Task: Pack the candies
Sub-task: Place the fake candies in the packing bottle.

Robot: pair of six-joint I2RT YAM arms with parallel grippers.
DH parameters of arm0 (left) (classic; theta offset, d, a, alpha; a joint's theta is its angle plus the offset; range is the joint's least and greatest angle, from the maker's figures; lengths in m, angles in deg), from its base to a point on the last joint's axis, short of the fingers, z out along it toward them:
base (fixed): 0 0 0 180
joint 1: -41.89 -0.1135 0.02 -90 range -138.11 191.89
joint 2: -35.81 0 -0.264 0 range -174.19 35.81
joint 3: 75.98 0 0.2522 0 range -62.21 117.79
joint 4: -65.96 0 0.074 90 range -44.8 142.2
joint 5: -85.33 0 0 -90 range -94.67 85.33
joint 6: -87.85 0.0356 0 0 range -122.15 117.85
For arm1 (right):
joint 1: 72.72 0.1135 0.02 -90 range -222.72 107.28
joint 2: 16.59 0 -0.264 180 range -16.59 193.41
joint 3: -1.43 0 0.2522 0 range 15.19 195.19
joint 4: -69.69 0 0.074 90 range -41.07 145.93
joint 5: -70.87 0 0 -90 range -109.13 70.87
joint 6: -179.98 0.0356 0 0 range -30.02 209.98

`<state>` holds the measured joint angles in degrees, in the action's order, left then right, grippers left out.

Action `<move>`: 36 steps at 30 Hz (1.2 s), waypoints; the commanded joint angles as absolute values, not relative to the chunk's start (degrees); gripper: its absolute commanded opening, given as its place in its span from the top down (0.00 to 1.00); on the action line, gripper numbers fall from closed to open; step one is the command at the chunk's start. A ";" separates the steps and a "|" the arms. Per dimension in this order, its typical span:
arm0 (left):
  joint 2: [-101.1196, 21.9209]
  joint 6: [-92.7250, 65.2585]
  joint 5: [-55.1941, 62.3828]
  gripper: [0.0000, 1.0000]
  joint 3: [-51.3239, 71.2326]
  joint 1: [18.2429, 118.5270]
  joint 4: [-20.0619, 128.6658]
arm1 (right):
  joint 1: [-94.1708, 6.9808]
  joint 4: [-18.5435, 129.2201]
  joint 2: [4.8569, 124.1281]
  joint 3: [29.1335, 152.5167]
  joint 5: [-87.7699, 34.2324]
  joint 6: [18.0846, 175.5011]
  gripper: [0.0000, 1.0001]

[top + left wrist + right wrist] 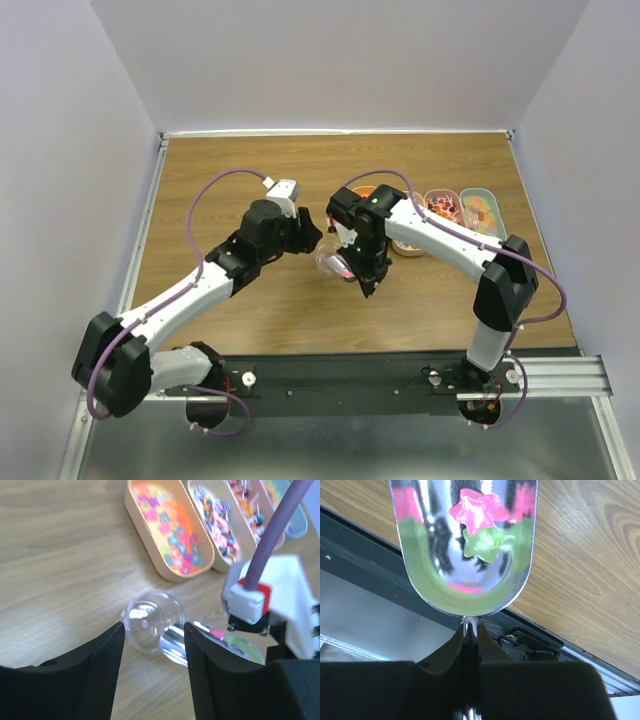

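Note:
A metal scoop (470, 555) carries two star-shaped candies, one pink (477, 509) and one green (482, 545). My right gripper (471, 630) is shut on the scoop's thin handle. A clear plastic cup (150, 624) stands upright on the table, its mouth next to the scoop (222, 641). My left gripper (154, 652) is open just short of the cup, which shows in the gap between its fingers (107, 665) and is not touched. From above, the left gripper (312, 236) and right gripper (364, 272) flank the cup (330, 262).
Oblong trays of mixed candies stand behind the cup: a peach one (150, 542) and its neighbours (220, 555). From above they line the right back (441, 206) (482, 211). The black rail (350, 375) runs along the table's near edge.

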<state>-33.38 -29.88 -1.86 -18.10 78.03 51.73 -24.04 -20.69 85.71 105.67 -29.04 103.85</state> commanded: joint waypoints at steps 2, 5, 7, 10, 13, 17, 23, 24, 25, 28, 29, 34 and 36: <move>-27.39 -29.93 -8.53 0.41 -18.09 74.41 48.77 | -23.68 -23.70 88.70 107.21 -31.78 104.21 0.99; -25.63 -29.40 -9.15 0.41 -18.53 73.18 47.72 | -23.68 -23.70 89.67 108.26 -32.31 104.65 0.99; -24.67 -29.14 -9.67 0.41 -18.88 72.65 47.02 | -23.68 -23.70 90.11 108.97 -32.75 104.74 0.99; -23.44 -28.87 -9.85 0.41 -19.32 72.21 46.49 | -23.59 -23.70 90.90 109.94 -32.93 105.27 0.99; -22.82 -28.70 -10.29 0.41 -19.41 71.94 45.87 | -23.68 -23.70 91.25 110.46 -33.45 106.41 0.99; -22.46 -28.52 -10.12 0.41 -19.50 71.68 45.52 | -24.03 -23.70 90.64 109.68 -33.28 107.99 0.99; -21.76 -28.61 -10.03 0.41 -19.85 71.51 45.26 | -25.43 -23.70 90.20 108.88 -35.12 108.87 0.99; -21.67 -28.70 -9.94 0.41 -20.03 71.50 45.34 | -25.87 -23.70 90.20 108.88 -35.47 108.87 0.99; -21.67 -28.70 -9.77 0.41 -20.11 71.50 45.43 | -26.05 -23.70 90.29 109.06 -35.82 108.79 0.99; -21.32 -28.87 -9.50 0.41 -20.64 71.42 45.52 | -26.67 -23.70 90.55 109.67 -39.16 107.82 0.99; -21.24 -28.87 -9.41 0.41 -20.73 71.42 45.52 | -26.84 -23.70 90.72 109.76 -39.95 107.73 0.99; -20.27 -29.22 -9.24 0.41 -21.61 71.42 45.43 | -27.72 -23.61 91.34 110.64 -43.29 106.85 0.99; -20.09 -29.22 -9.24 0.41 -21.78 71.42 45.43 | -28.42 -23.61 91.60 110.64 -45.23 106.33 0.99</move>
<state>-21.69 -29.38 -8.57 -20.68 71.84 46.00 -27.42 -20.69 90.26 108.88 -39.20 107.78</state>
